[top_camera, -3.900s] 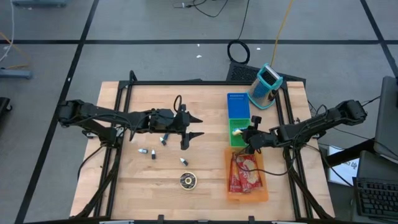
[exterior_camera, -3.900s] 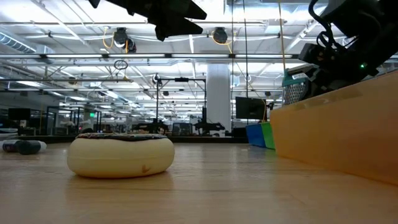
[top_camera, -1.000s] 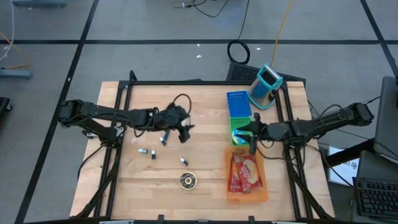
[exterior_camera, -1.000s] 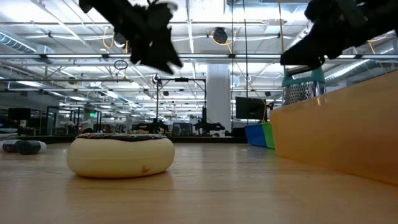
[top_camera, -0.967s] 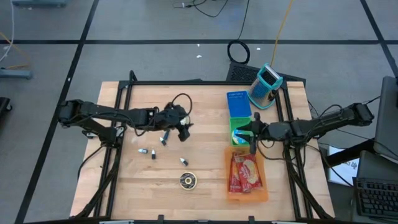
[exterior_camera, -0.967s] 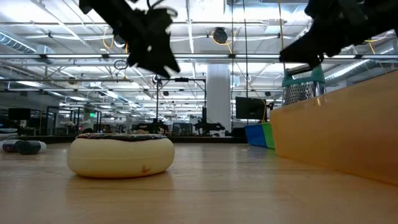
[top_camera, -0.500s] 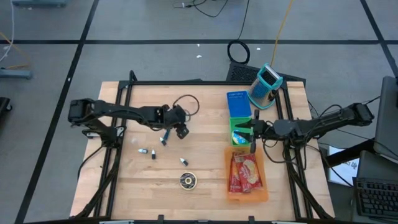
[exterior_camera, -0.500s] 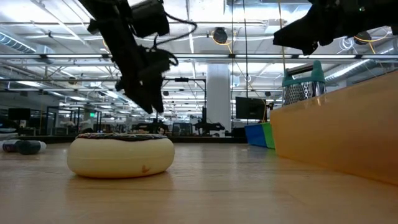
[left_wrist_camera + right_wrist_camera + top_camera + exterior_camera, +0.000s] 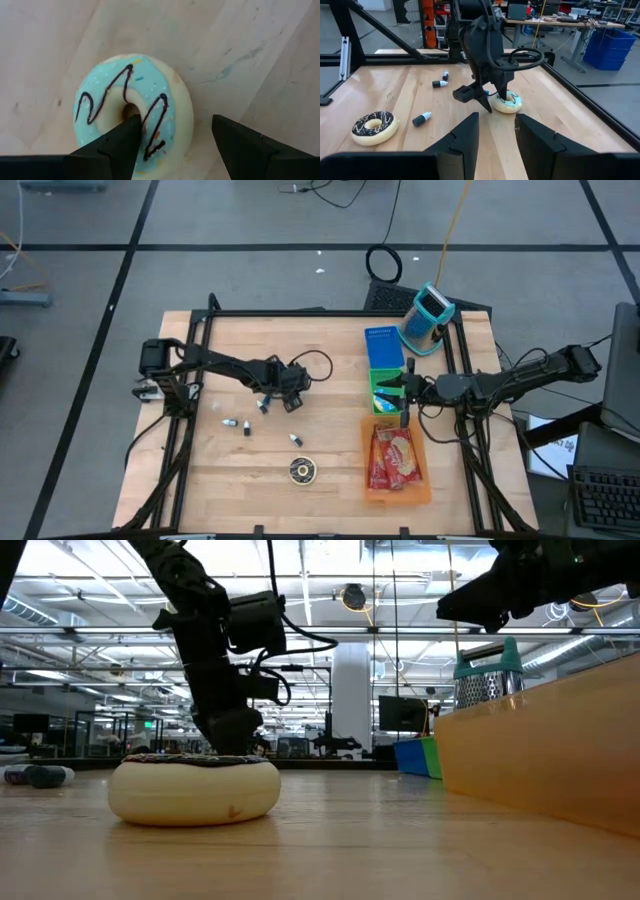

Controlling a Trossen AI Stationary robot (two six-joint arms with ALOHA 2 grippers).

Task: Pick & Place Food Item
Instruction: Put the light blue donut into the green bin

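my left gripper [image 9: 172,142] stands open over the blue-iced donut [image 9: 132,112], one finger [image 9: 120,142] above its hole, one over bare table [image 9: 280,60] beside it, small bottles [image 9: 236,424] nearby.

Grey floor [image 9: 250,220] w/ dark tape lines round the light wood table [image 9: 330,465]. Black cables [image 9: 340,192] and yellow cord [image 9: 455,220] trailed across floor; coiled cable [image 9: 383,263] just behind table's far edge. Keyboard [image 9: 605,495] on desk at right. In low view, big open hall w/ white pillar [image 9: 351,690], ceiling beams, bright strip lights [image 9: 320,555], monitor [image 9: 401,713] far back. In right wrist view, workbench w/ clutter [image 9: 555,20] and blue bins [image 9: 607,47] beyond.
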